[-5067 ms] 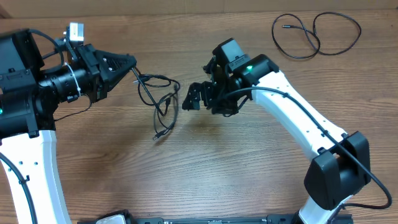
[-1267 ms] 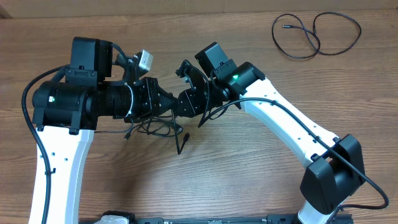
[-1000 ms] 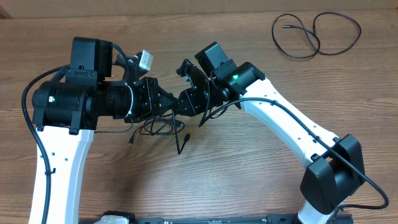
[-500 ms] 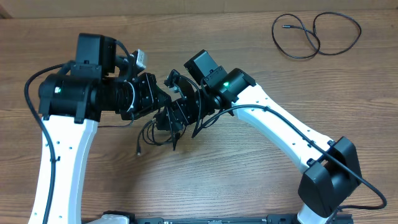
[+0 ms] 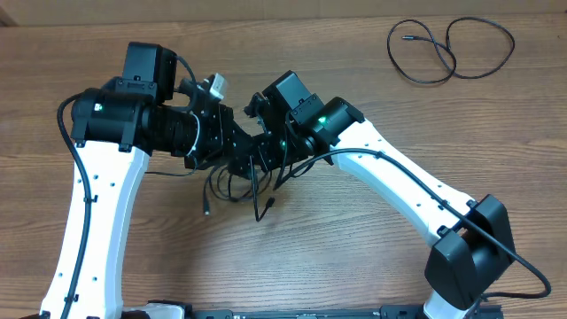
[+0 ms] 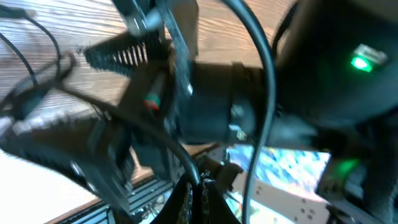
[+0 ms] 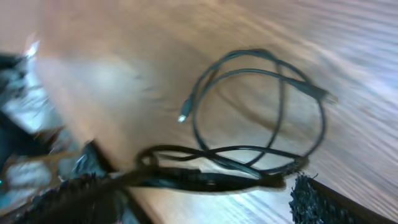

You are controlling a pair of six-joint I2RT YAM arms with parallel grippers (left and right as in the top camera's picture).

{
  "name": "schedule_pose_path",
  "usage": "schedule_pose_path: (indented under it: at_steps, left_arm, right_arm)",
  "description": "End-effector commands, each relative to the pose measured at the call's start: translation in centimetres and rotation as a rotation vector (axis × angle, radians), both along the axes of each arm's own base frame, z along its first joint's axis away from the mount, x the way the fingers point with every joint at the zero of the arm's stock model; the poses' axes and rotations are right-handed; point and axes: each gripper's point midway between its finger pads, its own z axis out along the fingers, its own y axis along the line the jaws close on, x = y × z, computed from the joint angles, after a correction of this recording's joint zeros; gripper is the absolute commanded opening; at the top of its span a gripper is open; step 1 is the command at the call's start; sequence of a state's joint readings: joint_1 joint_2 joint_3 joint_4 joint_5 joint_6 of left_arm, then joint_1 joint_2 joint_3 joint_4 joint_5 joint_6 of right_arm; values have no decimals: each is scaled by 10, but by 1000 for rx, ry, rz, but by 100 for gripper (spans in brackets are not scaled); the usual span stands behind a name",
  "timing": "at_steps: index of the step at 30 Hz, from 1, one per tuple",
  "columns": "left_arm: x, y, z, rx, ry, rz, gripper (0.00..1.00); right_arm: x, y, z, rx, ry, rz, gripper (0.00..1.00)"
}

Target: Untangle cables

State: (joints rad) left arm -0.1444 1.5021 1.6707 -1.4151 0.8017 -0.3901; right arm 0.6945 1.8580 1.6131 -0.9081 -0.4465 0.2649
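The wooden surface filled the overhead frame, its far edge running along the very top. Bare wood lay open across the lower middle, the far left and the right of centre. The left arm rose from the lower left and the right arm from the lower right. Their heads stood nose to nose in the upper middle, crowding that spot.

The left jaws were pressed fully together. In the left wrist view a thin black strand ran into their fingertips and was pinched there. The right jaws stood wide apart, gripping nothing. In the right wrist view a dark strand crossed the gap between the two fingers; whether it touched them I could not tell.

The tangled cables hung just below that meeting point, a little left of centre, with two ends trailing lowest. A separate cable lay in loose loops in the upper right, close to the far edge and well apart from both arms.
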Motion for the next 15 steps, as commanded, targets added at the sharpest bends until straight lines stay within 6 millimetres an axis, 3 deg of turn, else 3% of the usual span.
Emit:
schedule_pose_path:
  at_steps: [1, 7, 15]
  left_arm:
    - [-10, -12, 20, -91, -60, -82, 4]
    - [-27, -22, 50, -207, -135, -144, 4]
    - [-34, -15, 65, -179, -235, -128, 4]
  right_arm:
    - [16, -12, -2, -61, -25, -135, 100]
    - [16, -12, -2, -57, -14, -154, 100]
    - [16, -13, -3, -66, -3, -170, 100]
